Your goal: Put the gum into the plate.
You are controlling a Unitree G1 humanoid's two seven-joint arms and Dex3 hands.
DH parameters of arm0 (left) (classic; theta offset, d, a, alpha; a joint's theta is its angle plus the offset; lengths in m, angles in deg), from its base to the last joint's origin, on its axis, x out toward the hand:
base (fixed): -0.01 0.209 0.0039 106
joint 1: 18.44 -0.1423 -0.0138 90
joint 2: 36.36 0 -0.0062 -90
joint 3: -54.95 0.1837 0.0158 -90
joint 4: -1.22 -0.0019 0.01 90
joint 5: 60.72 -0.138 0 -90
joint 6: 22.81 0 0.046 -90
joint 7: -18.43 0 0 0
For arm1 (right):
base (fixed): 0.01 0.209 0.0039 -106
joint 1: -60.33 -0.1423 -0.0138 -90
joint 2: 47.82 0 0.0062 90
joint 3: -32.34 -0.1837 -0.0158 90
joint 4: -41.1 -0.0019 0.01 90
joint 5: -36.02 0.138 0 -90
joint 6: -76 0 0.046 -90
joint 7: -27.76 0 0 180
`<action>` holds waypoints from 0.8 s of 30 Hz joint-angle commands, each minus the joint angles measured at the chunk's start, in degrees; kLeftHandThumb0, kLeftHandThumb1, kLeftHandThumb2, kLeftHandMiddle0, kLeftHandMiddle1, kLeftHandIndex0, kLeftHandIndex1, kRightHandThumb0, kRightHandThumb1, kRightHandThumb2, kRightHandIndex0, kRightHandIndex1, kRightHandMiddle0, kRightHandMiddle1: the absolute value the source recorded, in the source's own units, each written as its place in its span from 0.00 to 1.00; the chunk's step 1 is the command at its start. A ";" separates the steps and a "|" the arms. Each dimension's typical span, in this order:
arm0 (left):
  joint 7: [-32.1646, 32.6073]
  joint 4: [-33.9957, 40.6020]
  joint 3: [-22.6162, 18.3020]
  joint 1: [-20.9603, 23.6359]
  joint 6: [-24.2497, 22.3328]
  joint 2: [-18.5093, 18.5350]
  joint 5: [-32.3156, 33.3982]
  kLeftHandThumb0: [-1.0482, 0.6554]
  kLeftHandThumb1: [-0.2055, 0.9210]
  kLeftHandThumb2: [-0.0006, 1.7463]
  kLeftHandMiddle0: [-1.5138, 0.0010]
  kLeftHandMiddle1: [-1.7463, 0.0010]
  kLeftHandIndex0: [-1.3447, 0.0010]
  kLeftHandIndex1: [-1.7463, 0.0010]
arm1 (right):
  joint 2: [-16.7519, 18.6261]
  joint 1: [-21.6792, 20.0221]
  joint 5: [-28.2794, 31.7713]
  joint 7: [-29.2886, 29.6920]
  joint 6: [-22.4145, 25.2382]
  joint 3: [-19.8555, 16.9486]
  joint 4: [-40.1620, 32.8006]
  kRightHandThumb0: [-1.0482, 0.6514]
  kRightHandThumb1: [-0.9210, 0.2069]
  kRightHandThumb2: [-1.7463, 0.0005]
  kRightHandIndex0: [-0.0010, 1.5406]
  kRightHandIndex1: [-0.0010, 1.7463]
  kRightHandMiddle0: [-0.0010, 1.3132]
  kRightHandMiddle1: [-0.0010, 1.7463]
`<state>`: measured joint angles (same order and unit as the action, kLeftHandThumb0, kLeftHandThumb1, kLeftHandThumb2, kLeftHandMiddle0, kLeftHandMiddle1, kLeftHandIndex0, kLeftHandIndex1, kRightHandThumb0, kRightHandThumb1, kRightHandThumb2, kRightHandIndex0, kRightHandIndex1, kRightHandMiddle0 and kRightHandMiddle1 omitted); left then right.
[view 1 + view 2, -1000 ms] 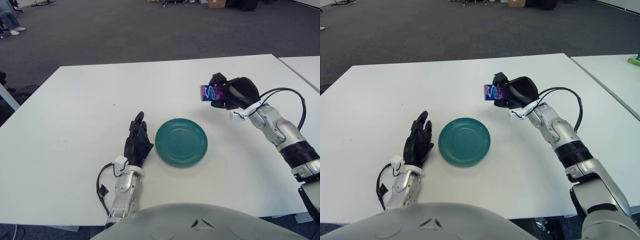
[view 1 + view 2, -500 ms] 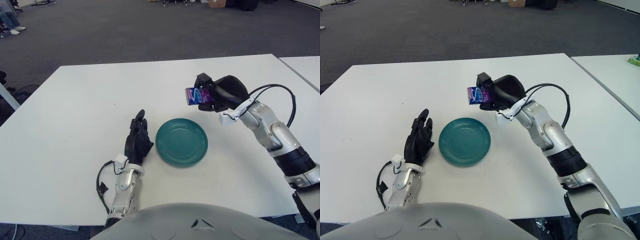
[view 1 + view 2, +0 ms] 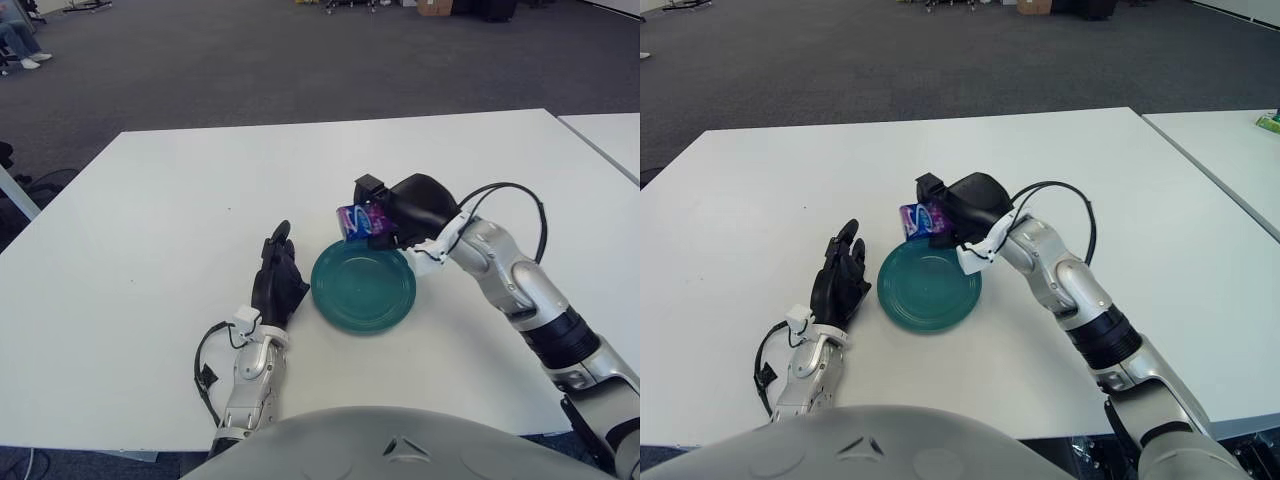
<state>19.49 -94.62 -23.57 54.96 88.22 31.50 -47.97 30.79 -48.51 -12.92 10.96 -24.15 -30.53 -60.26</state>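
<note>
**Gum pack held above the far rim of the teal plate**

The teal plate (image 3: 363, 290) lies flat on the white table (image 3: 150, 220), near the robot's side of it. The right hand (image 3: 405, 212) reaches in from the plate's right and sits over the plate's far rim, its black fingers (image 3: 372, 190) clamped around a purple-and-blue gum pack (image 3: 357, 221). The pack pokes out of the hand toward the plate's left, lying roughly on its side, and hangs above the plate's far-left edge; whether it touches the rim cannot be told from either eye view. The silver forearm (image 3: 505, 275) runs back from the hand past the plate's right side, with a black cable (image 3: 500, 190) looping over it.

The left hand (image 3: 275, 285) hovers over the table just beside the plate's left rim, apart from it, with its black fingers relaxed, pointing away from the robot and holding nothing. A black cable (image 3: 203, 365) curls beside its wrist, on the side away from the plate
</note>
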 commanded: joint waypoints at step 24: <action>0.38 0.22 0.01 -1.96 0.47 -2.81 -0.53 0.08 1.00 0.55 0.90 1.00 1.00 0.72 | 0.02 3.23 -5.51 0.67 -4.08 1.89 3.27 0.25 0.01 0.58 0.24 0.57 0.04 0.66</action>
<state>19.95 -93.55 -23.52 53.32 88.95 31.49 -47.97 31.60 -44.64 -16.95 12.59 -28.54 -28.72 -56.43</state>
